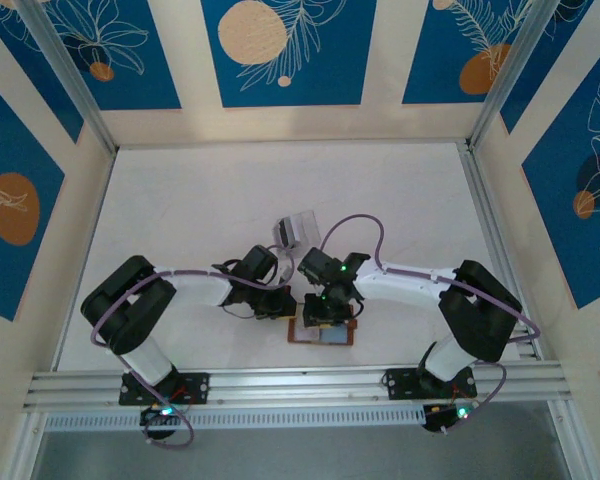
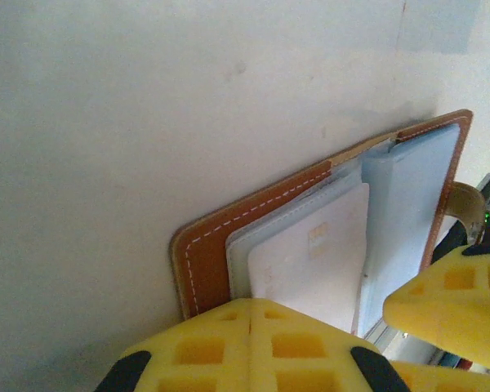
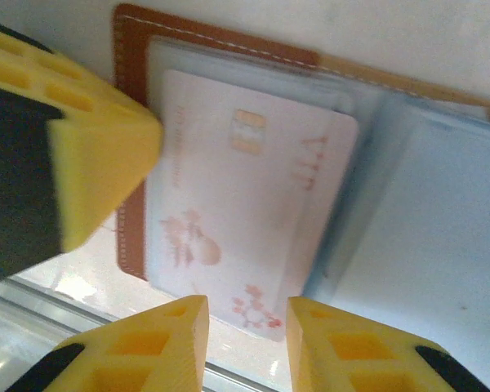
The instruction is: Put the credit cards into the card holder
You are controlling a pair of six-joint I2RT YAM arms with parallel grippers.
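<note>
The brown leather card holder (image 1: 325, 337) lies open near the table's front edge, its bluish-grey pockets (image 3: 425, 212) facing up. One white credit card (image 3: 237, 204) with a chip and pink flowers lies flat on its left half, its far edge against the pocket. My right gripper (image 3: 247, 327) is open, and the card's near edge lies just past its tips without being pinched. My left gripper (image 2: 251, 309) is shut with nothing between its fingers. Its tips sit over the left edge of the holder (image 2: 208, 253). Both grippers (image 1: 288, 302) (image 1: 325, 310) crowd over the holder.
A clear slotted plastic stand (image 1: 298, 230) stands behind the two grippers, mid-table. The aluminium rail (image 1: 300, 380) runs along the front edge just before the holder. White table surface (image 1: 200, 200) stretches to the back and sides.
</note>
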